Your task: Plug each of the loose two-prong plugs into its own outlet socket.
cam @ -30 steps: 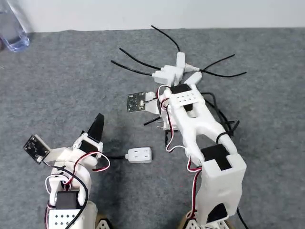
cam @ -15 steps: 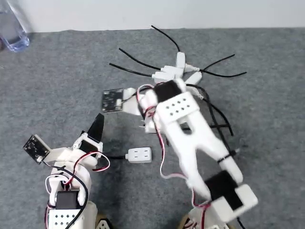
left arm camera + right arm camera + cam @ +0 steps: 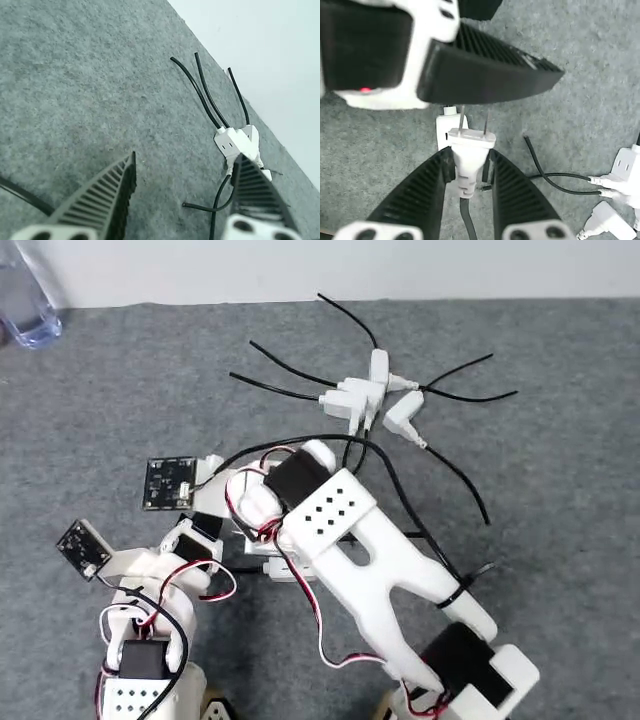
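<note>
- My right gripper is clamping a white two-prong plug at the lower centre of the right wrist view.
- Its prongs are hovering just beside the white outlet socket and are not yet inserted.
- My left gripper is hanging spread and empty.
- At the upper centre of the high view, a white plug cluster is lying. I cannot tell which are mated there.
- One stray plug is lying beside it, so I am judging that more plugging remains.

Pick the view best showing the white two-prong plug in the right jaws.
Right wrist view: the white two-prong plug sits clamped between the right arm's jaws, both prongs clear. In the high view that arm lies over it; the left wrist view faces elsewhere.
</note>
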Robot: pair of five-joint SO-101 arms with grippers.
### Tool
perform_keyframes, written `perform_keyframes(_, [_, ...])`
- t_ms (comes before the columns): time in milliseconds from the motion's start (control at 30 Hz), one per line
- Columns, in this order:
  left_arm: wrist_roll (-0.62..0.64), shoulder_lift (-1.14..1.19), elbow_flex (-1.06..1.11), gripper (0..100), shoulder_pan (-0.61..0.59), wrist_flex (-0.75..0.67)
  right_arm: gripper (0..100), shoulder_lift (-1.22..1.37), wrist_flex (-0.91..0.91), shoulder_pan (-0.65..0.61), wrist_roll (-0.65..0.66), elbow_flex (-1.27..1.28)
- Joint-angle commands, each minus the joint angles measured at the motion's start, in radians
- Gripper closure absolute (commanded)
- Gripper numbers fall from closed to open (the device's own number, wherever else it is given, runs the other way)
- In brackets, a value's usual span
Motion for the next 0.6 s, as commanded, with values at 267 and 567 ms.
perform_keyframes(267, [0.003, -0.011, -0.008, 71, 0.005, -0.011, 99.1, -0.053, 0.036, -0.012, -0.023, -0.149])
perform_keyframes(567, [0.003, -0.011, -0.008, 71, 0.005, -0.012, 99.1, -0.044, 0.094, -0.097, -0.028, -0.232])
